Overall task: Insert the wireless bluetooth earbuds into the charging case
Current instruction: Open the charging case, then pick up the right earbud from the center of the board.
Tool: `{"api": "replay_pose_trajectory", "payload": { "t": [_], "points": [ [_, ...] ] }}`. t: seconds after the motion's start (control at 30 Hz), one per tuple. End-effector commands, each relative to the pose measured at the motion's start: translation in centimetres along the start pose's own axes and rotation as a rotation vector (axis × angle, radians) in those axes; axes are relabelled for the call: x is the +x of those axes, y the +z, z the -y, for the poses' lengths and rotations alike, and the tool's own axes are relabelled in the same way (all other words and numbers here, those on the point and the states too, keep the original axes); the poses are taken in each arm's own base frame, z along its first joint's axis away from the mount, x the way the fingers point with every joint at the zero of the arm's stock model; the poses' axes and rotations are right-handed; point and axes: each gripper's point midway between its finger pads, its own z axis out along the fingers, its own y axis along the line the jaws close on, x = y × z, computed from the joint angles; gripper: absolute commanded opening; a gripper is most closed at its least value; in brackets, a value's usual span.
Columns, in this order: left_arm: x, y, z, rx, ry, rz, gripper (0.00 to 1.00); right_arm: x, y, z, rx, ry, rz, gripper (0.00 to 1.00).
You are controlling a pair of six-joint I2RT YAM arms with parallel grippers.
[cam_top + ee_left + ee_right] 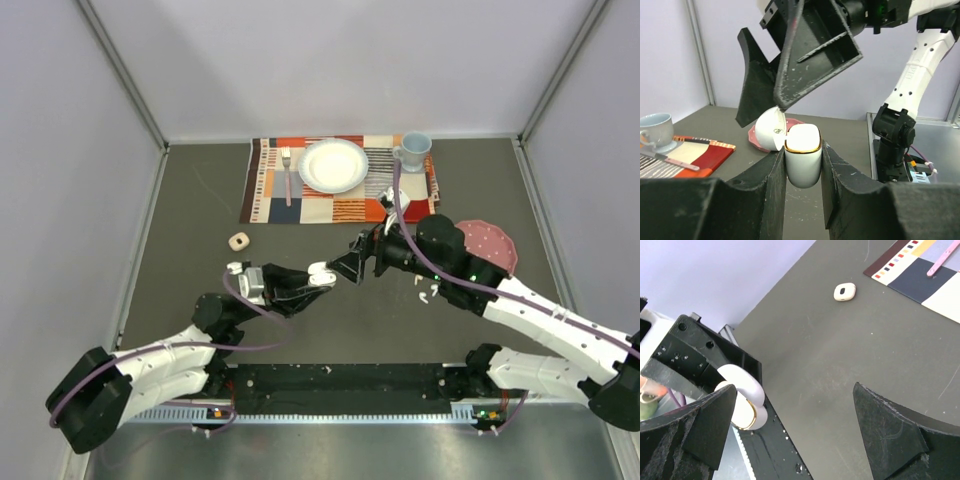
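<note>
**Charging case held at mid-counter, lid raised**

The left pincer [313,278] was clamped on the white charging case [803,155], whose lid [770,131] stood open. The right pincer [356,259] was spread wide just above the case, with one fingertip [782,101] touching the lid. Tiny white earbuds [426,291] lay on the counter [200,200], right of the case and apart from it.

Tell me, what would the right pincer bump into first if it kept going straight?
Most likely the open white charging case held in the left pincer; the right pincer points at it, seemingly touching its lid.
</note>
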Motion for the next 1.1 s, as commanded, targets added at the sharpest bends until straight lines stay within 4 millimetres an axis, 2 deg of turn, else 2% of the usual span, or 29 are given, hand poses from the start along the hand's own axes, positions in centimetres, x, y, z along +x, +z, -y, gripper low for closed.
{"api": "replay_pose_trajectory", "payload": {
  "t": [0.0, 0.23, 0.27, 0.4, 0.47, 0.53, 0.57, 0.67, 0.7, 0.77, 0.8, 0.9, 0.97, 1.07],
  "points": [
    [-8.4, 0.3, 3.2, 0.145, 0.196, 0.299, 0.0, -3.2, 0.0, -1.2, -0.025, 0.036, 0.117, 0.99],
    [-8.0, 0.1, 2.3, 0.086, 0.199, 0.287, 0.0, -3.8, -0.5, -1.8, -0.05, 0.053, 0.158, 0.99],
    [-8.1, 0.1, 2.0, 0.069, 0.207, 0.291, 0.0, -4.5, -0.9, -2.0, -0.052, 0.053, 0.185, 0.99],
    [-7.9, -0.1, 1.2, 0.023, 0.209, 0.282, 0.0, -5.1, -2.1, -1.1, 0.004, 0.061, 0.243, 0.99],
    [-7.8, -0.2, 1.0, 0.006, 0.213, 0.277, 0.0, -5.4, -3.0, 0.2, 0.078, 0.07, 0.274, 0.99],
    [-7.8, -0.2, 0.9, 0.0, 0.215, 0.275, 0.0, -6.0, -4.0, 2.9, 0.23, 0.103, 0.332, 0.99],
    [-7.8, -0.3, 0.8, -0.007, 0.216, 0.273, 0.0, -5.0, -4.9, 4.7, 0.319, 0.122, 0.303, 0.99],
    [-8.1, -0.4, 0.8, -0.01, 0.221, 0.275, 0.0, -4.5, -7.7, 10.2, 0.588, 0.178, 0.306, 0.99],
    [-8.2, -0.4, 0.9, -0.012, 0.222, 0.276, 0.0, -2.9, -8.7, 11.8, 0.661, 0.191, 0.245, 0.99],
    [-8.3, -0.5, 0.8, -0.016, 0.227, 0.277, 0.0, -1.9, -9.8, 13.9, 0.726, 0.232, 0.203, 0.99],
    [-8.1, -0.5, 0.8, -0.019, 0.224, 0.27, 0.0, -1.0, -11.1, 15.6, 0.799, 0.255, 0.176, 0.99],
    [-8.3, -0.5, 0.8, -0.022, 0.234, 0.275, 0.0, 1.4, -13.1, 18.2, 0.91, 0.254, 0.125, 0.99],
    [-8.5, -0.6, 0.8, -0.025, 0.236, 0.278, 0.0, 3.3, -13.7, 19.4, 0.94, 0.267, 0.085, 0.97],
    [-8.5, -0.6, 0.7, -0.029, 0.238, 0.278, 0.0, 5.7, -14.0, 20.8, 0.959, 0.279, 0.004, 0.88]
  ]
}}
